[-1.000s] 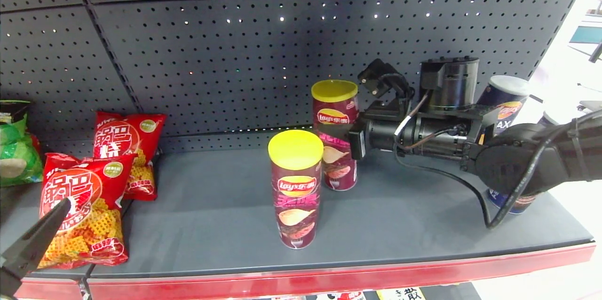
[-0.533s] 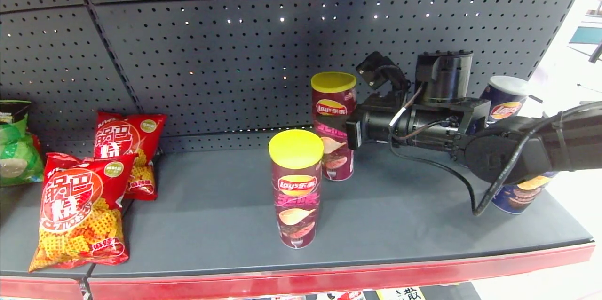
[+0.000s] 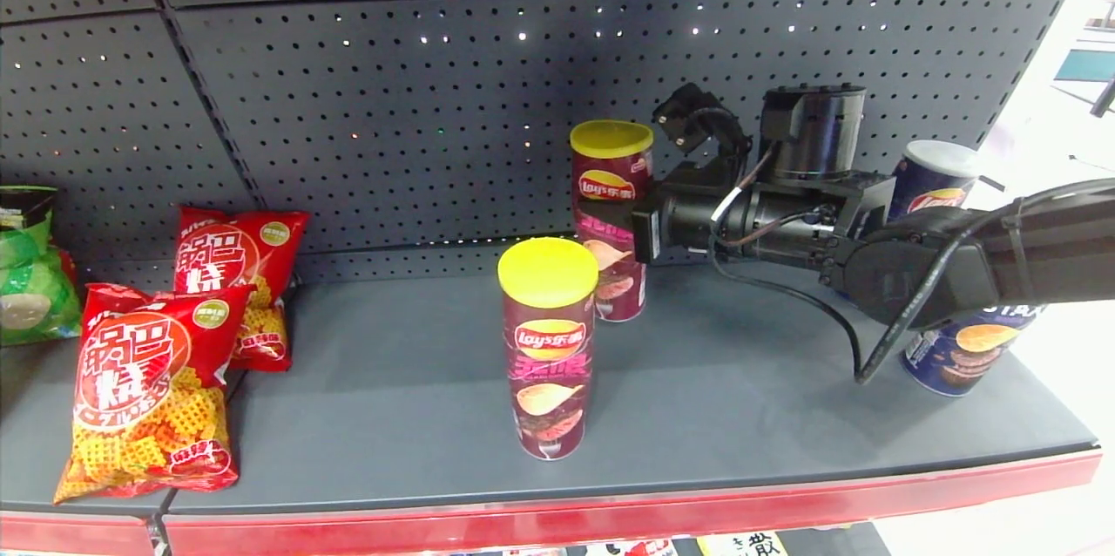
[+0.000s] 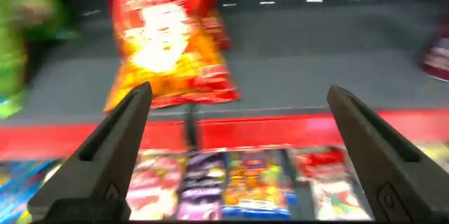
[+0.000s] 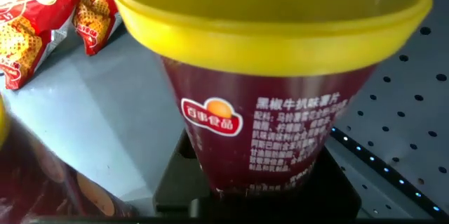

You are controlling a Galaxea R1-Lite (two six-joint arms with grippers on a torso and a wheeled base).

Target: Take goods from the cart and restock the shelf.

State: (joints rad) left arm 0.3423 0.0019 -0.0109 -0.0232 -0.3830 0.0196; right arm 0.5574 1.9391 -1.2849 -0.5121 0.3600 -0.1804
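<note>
My right gripper (image 3: 624, 229) is shut on a maroon chip can with a yellow lid (image 3: 610, 181), reaching in from the right and holding it near the back of the grey shelf (image 3: 740, 399). The can leans slightly; I cannot tell whether its base touches the shelf. The right wrist view shows the same can (image 5: 273, 126) close up, lid toward the camera. A second identical can (image 3: 547, 355) stands upright in front of it, nearer the shelf's edge. My left gripper (image 4: 238, 147) is open and holds nothing, out in front of the shelf's red front edge (image 4: 280, 129).
Two red snack bags (image 3: 144, 390) (image 3: 235, 268) lie at the shelf's left, with a green bag (image 3: 26, 286) beyond them. Blue chip cans (image 3: 936, 177) (image 3: 958, 351) stand at the right behind my arm. A pegboard wall (image 3: 435, 103) closes the back. Packaged goods (image 4: 245, 182) fill the shelf below.
My right gripper has carried the can up and toward the pegboard. The left gripper's finger, seen at the head view's lower left a second ago, has left that view.
</note>
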